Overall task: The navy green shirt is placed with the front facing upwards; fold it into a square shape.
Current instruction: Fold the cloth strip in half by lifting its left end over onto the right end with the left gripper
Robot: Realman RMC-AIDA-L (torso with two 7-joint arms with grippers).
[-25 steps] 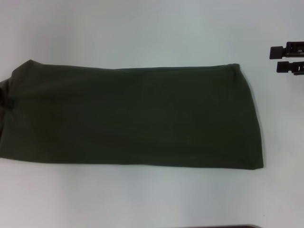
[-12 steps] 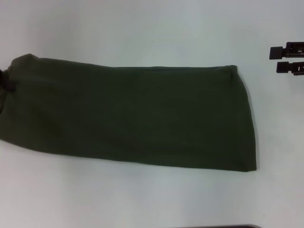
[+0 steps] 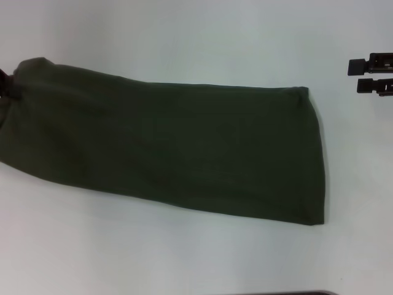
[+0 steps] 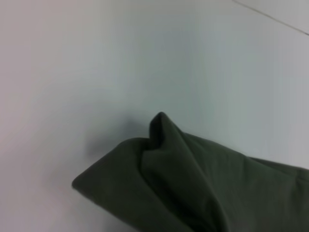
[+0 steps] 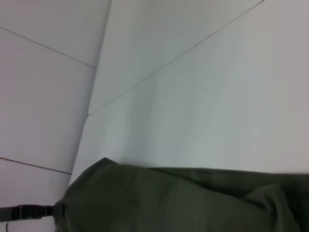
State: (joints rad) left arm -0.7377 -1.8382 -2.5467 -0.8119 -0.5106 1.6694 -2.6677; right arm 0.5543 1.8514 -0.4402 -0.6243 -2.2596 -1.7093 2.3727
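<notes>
The navy green shirt [image 3: 178,147] lies on the white table as a long dark green band, plain side up, slanting down toward the right. Its left end is raised at the head view's left edge, where my left gripper [image 3: 5,83] is shut on the cloth. The left wrist view shows only a bunched, lifted fold of the shirt [image 4: 193,183] over the table. In the right wrist view the shirt [image 5: 169,203] fills the lower part, and the left gripper [image 5: 29,211] shows far off at its corner. My right gripper [image 3: 359,75] stands open at the right edge, apart from the shirt.
White table [image 3: 184,37] lies all around the shirt. A dark edge [image 3: 282,293] shows at the bottom of the head view. Thin seams in the table surface [image 5: 174,58] appear in the right wrist view.
The shirt's left end has risen and moved toward the far side with the left gripper. The band has tilted and its right end has slid a little left. The right gripper has not moved.
</notes>
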